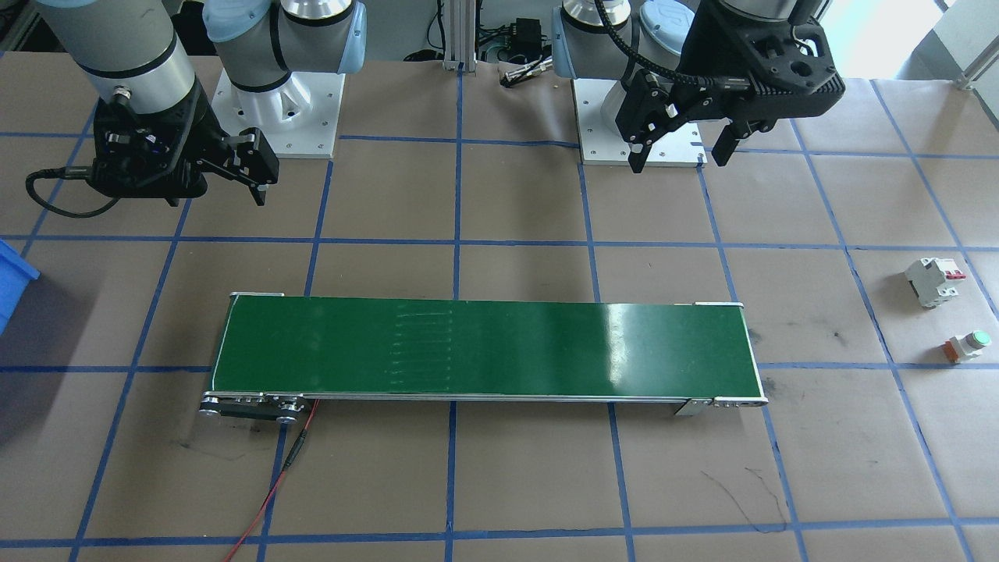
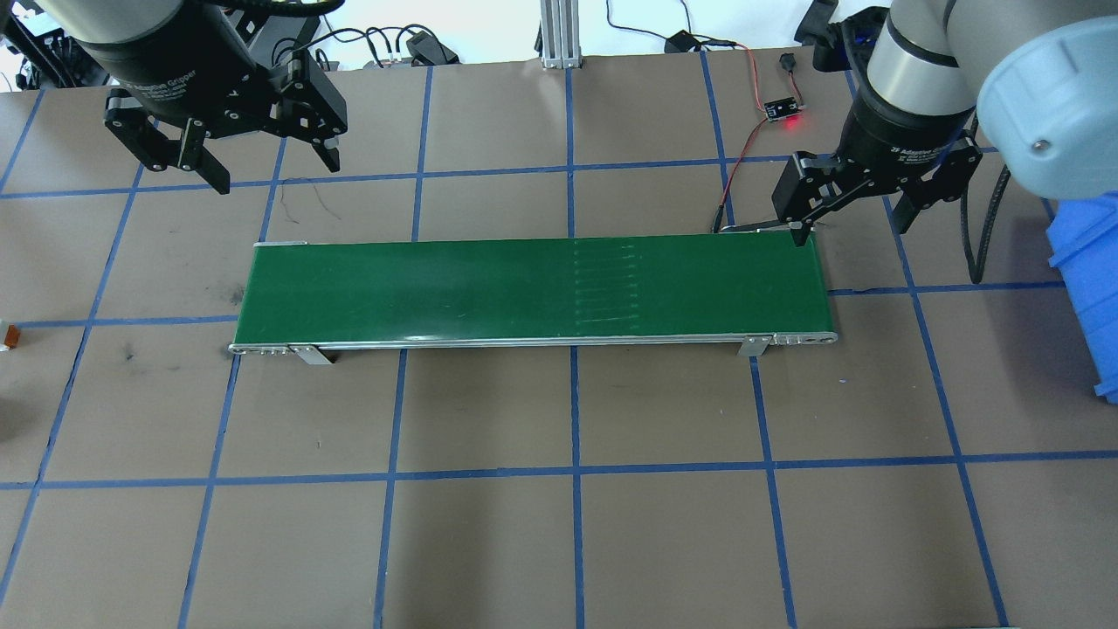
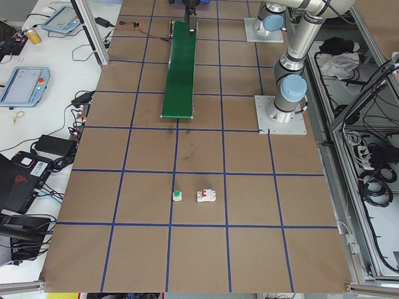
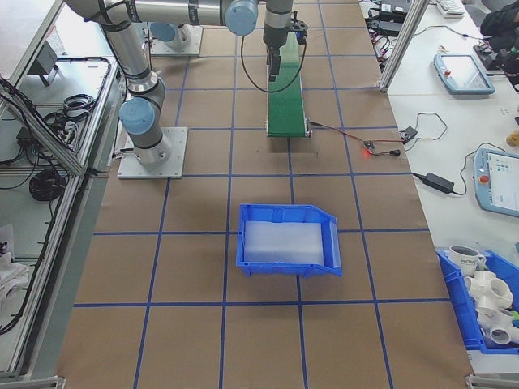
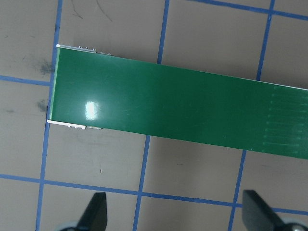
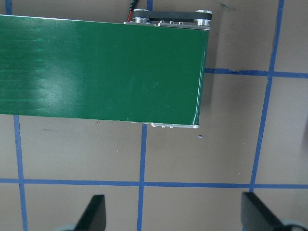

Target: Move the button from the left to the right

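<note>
The button (image 1: 966, 345) stands upright on the brown paper at the robot's far left, green cap pointing up and orange-red base down. It also shows in the left side view as button (image 3: 177, 196), and only its base (image 2: 7, 335) shows at the overhead view's edge. My left gripper (image 1: 679, 152) (image 2: 275, 170) hangs open and empty above the table behind the belt's left end, well away from the button. My right gripper (image 2: 850, 229) (image 1: 218, 187) hovers open and empty over the belt's right end. Each wrist view shows spread fingertips (image 5: 96, 211) (image 6: 94, 211) above bare paper.
A long green conveyor belt (image 2: 533, 288) (image 1: 484, 347) lies across the middle of the table. A white circuit breaker with red levers (image 1: 933, 281) (image 3: 206, 196) sits beside the button. A blue bin (image 2: 1087, 288) (image 4: 288, 239) stands at the far right. A red wire (image 1: 273, 484) trails from the belt.
</note>
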`<move>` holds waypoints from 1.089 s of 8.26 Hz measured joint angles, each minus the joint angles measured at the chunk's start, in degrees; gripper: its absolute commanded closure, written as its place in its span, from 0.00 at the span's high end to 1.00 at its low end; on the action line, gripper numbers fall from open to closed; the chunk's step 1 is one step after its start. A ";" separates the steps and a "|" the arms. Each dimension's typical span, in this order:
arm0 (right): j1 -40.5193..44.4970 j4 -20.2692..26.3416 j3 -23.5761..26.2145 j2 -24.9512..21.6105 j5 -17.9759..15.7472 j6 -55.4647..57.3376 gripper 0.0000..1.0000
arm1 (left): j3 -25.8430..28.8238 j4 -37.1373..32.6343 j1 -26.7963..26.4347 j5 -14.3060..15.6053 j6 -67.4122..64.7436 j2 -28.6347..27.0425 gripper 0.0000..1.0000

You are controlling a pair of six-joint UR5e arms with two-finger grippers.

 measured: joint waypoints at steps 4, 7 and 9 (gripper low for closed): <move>0.02 0.00 0.00 0.00 0.00 0.00 1.00 | -0.08 -1.24 2.86 -0.35 0.05 0.85 1.00; 0.02 0.08 0.00 0.00 0.00 0.00 1.00 | -0.12 -1.21 14.40 -0.11 8.87 -0.81 1.00; 0.00 0.09 0.00 0.00 0.00 0.00 1.00 | -0.02 -0.32 24.30 0.42 14.00 -4.54 1.00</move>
